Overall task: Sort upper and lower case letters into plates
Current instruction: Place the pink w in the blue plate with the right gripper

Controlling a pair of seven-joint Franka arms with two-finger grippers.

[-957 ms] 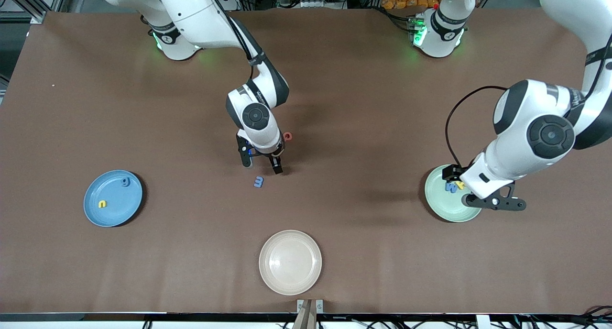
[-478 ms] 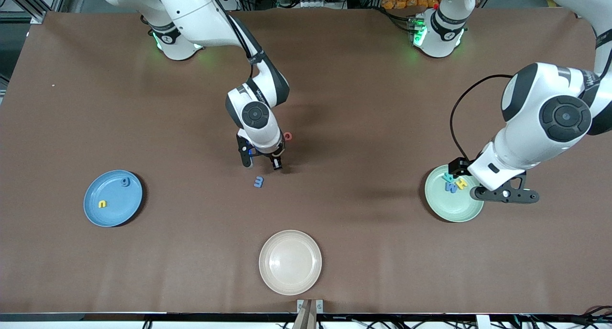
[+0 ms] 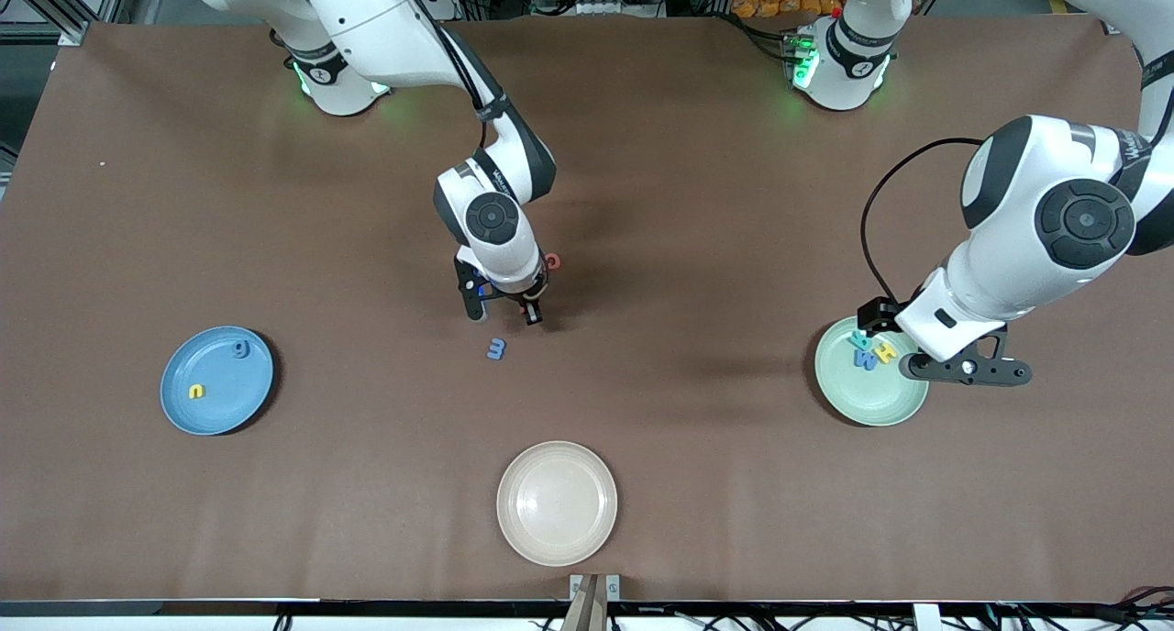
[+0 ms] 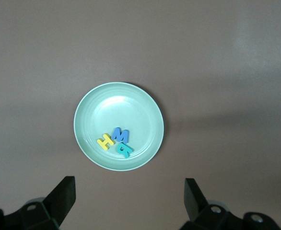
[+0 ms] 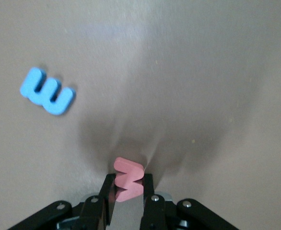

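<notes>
My right gripper (image 5: 129, 182) is low over the table's middle and shut on a red letter (image 5: 128, 173) lying flat; in the front view the right gripper (image 3: 503, 312) hides it. A blue letter (image 3: 496, 348) lies flat on the table nearer the camera, and a red ring-shaped letter (image 3: 552, 261) lies beside the wrist. The mint green plate (image 3: 862, 397) holds a yellow H (image 4: 104, 142), a blue M (image 4: 121, 135) and a teal R (image 4: 124, 151). My left gripper (image 3: 963, 371) hangs open over that plate's edge. The sky blue plate (image 3: 225, 402) holds a blue letter (image 3: 240, 348) and a yellow one (image 3: 196, 391).
A cream-beige plate (image 3: 557, 503) sits bare near the table's front edge, between the two coloured plates. Brown table surface stretches between the plates and the arms' bases.
The right gripper's fingers closed on the red letter. The left arm rose a little over the mint plate.
</notes>
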